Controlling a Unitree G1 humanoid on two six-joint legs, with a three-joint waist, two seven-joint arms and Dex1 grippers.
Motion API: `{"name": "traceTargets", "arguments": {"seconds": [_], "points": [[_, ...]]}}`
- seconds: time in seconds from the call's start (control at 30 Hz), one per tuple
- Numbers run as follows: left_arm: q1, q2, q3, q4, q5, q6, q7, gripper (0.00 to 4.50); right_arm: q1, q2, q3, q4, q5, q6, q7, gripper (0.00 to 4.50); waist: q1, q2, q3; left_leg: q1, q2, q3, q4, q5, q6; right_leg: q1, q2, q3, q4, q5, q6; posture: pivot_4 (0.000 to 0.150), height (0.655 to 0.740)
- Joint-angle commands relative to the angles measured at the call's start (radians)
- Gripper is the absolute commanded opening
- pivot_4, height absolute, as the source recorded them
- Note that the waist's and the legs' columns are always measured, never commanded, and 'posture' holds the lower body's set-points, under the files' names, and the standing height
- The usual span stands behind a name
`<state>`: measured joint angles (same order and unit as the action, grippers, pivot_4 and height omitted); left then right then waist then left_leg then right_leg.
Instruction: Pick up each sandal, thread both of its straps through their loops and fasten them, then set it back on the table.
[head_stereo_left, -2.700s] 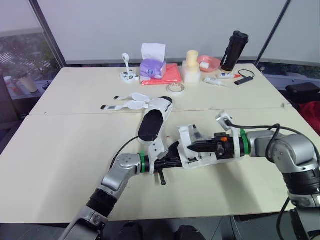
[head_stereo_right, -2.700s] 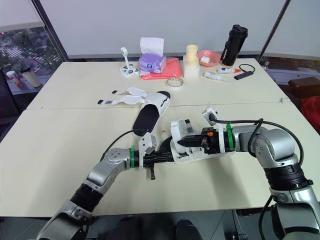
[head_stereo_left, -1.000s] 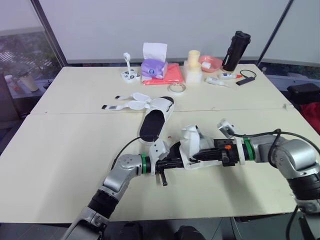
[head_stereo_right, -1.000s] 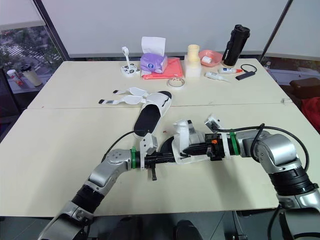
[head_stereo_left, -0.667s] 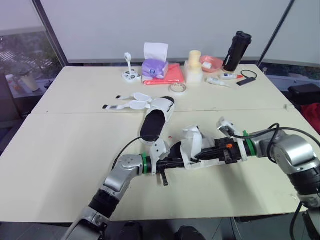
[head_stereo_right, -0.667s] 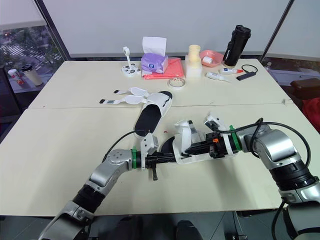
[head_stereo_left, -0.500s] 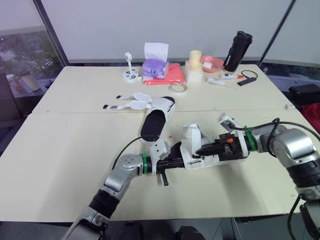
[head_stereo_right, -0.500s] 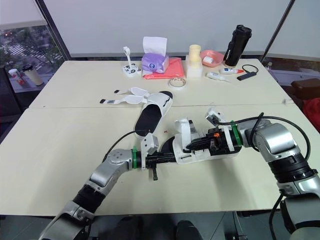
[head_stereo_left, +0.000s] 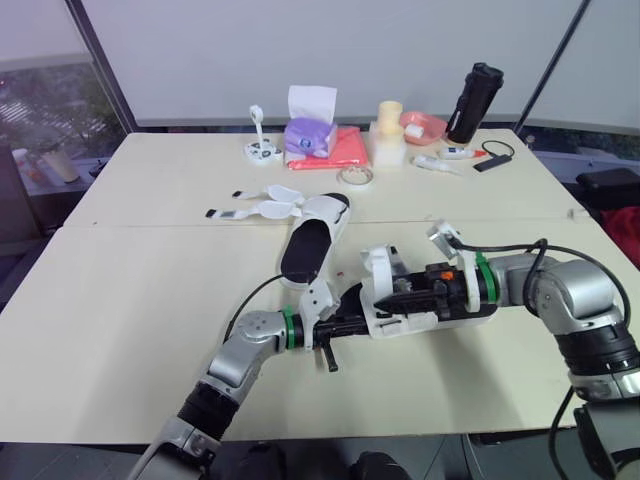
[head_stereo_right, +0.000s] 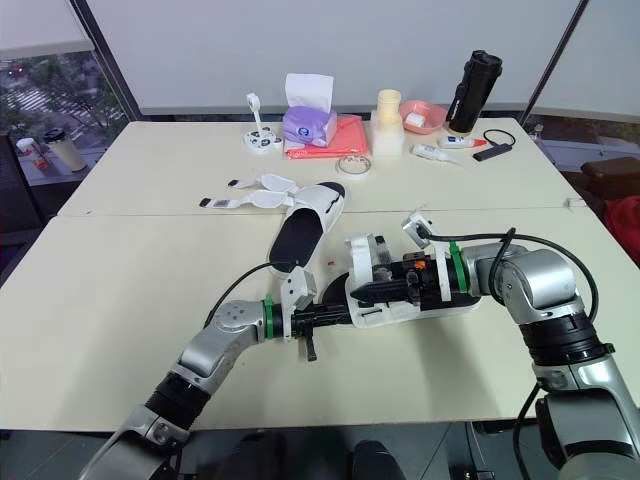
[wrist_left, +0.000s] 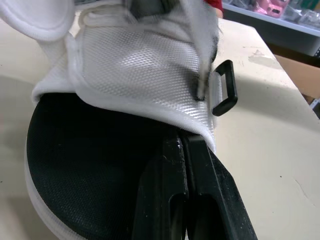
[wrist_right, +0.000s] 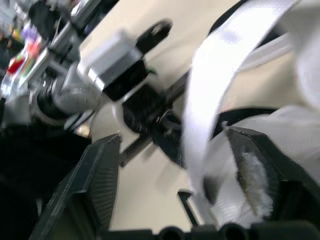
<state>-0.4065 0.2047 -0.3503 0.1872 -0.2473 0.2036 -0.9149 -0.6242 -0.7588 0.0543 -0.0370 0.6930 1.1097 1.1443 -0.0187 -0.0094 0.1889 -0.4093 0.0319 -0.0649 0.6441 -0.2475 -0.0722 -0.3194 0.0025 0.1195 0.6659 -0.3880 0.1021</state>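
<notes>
Standing over the table, I count 2 sandals and 2 grippers at work on 1 of them. The held sandal, white with a black footbed, sits just right of the middle of the head views, between the grippers. Whether its sole touches the tabletop I cannot tell. The loose sandal lies flat above and to the left of it, with its 2 open straps splayed toward the left.

The left gripper is clenched on the held sandal. Its 2 fingers are pressed together at the rim, where the footbed meets the mesh upper. The right gripper reaches in from the right with its fingers spread apart and released.

The left wrist view gives what the head views leave too small to read: 1 black plastic loop standing off the side of the mesh upper. The right wrist view adds 1 white strap running up between the parted fingers (blurred, so I cannot tell whether it touches either).

Along the top of the head views stand 1 black bottle, 1 purple tissue box, 1 pink bowl and 1 roll of tape.
</notes>
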Motion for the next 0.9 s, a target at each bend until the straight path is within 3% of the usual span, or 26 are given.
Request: {"name": "traceTargets", "arguments": {"seconds": [0.03, 0.13, 0.3, 0.33, 0.53, 0.9], "points": [[0.03, 0.027, -0.011, 0.081, 0.065, 0.03, 0.03, 0.02, 0.027, 0.02, -0.044, -0.075, 0.05, 0.041, -0.049, 3.46, 0.0, 0.0, 0.0, 0.0, 0.0, 0.0, 0.0, 0.0, 0.0, 0.0, 0.0, 0.0, 0.0, 0.0, 0.0, 0.15, 0.74], [0.026, 0.025, -0.014, 0.086, 0.065, 0.028, 0.03, 0.02, 0.051, 0.034, -0.052, -0.089, 0.045, 0.038, -0.091, 2.71, 0.0, 0.0, 0.0, 0.0, 0.0, 0.0, 0.0, 0.0, 0.0, 0.0, 0.0, 0.0, 0.0, 0.0, 0.0, 0.15, 0.74], [0.022, 0.024, -0.016, 0.094, 0.066, 0.024, 0.028, 0.02, 0.068, 0.025, -0.05, -0.103, 0.049, 0.031, -0.104, 0.15, 0.0, 0.0, 0.0, 0.0, 0.0, 0.001, 0.0, 0.0, 0.0, 0.0, 0.0, 0.0, 0.0, 0.0, 0.0, 0.15, 0.74], [0.021, 0.023, -0.016, 0.097, 0.067, 0.022, 0.028, 0.02, 0.062, 0.026, -0.053, -0.101, 0.054, 0.036, -0.106, 0.02, 0.0, 0.0, 0.0, 0.0, 0.0, 0.001, 0.0, 0.0, 0.0, 0.0, 0.0, 0.0, 0.0, 0.0, 0.0, 0.15, 0.74], [0.021, 0.019, -0.018, 0.105, 0.066, 0.017, 0.031, 0.02, -0.005, 0.019, -0.086, -0.053, 0.113, 0.092, -0.094, 0.02, 0.0, 0.0, 0.0, 0.0, 0.0, 0.001, 0.0, 0.0, 0.0, 0.0, 0.0, 0.001, 0.0, 0.0, 0.0, 0.15, 0.74], [0.033, 0.02, -0.017, 0.1, 0.066, 0.017, 0.042, 0.02, -0.055, -0.025, 0.026, 0.038, 0.033, 0.02, 0.001, 0.02, 0.001, 0.0, 0.0, 0.0, 0.0, 0.001, -0.001, 0.0, 0.0, 0.0, 0.0, 0.001, -0.001, 0.0, 0.0, 0.15, 0.74]]}}
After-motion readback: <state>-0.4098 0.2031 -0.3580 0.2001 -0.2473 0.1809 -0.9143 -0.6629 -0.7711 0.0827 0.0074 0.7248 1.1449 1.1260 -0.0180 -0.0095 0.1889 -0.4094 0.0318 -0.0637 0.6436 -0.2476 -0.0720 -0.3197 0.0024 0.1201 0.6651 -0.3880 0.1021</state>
